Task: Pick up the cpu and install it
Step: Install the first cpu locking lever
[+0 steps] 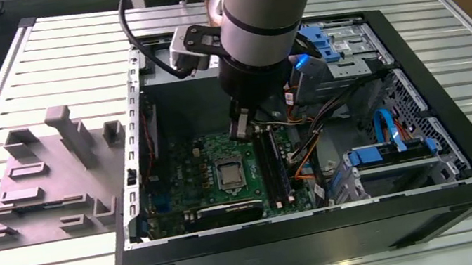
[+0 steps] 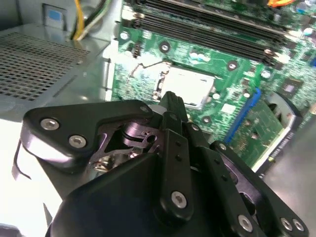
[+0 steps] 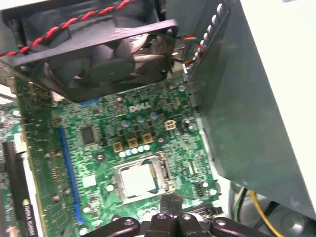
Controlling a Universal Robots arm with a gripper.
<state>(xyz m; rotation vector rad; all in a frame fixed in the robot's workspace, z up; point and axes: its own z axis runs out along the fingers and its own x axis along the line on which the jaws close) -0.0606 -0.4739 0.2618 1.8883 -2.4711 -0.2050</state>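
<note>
- Exterior view: your arm is reaching down into the open computer case, its lower end hanging over the green motherboard, just beside the memory slots.
- The cpu is lying flat in the middle of the board, seated inside the silver socket frame; it is also showing pale and square in the first wrist view and in the second wrist view.
- The gripper is hovering above the socket's edge, apart from the chip. You are carrying nothing that I can see; whether the fingers are parted or closed, I cannot tell from these pictures.
- My judgement: the chip is already sitting in the socket, so you are working at the seating stage rather than the pickup.
- To do it well, you should be keeping the tool square to the board and centred on the chip, not on the frame.
- The black fan and the metal wall are crowding the socket in the first wrist view; be watching your clearance there.
- Any tilt or sideways push is risking the socket contacts, so keep pressure light and straight down.
</note>
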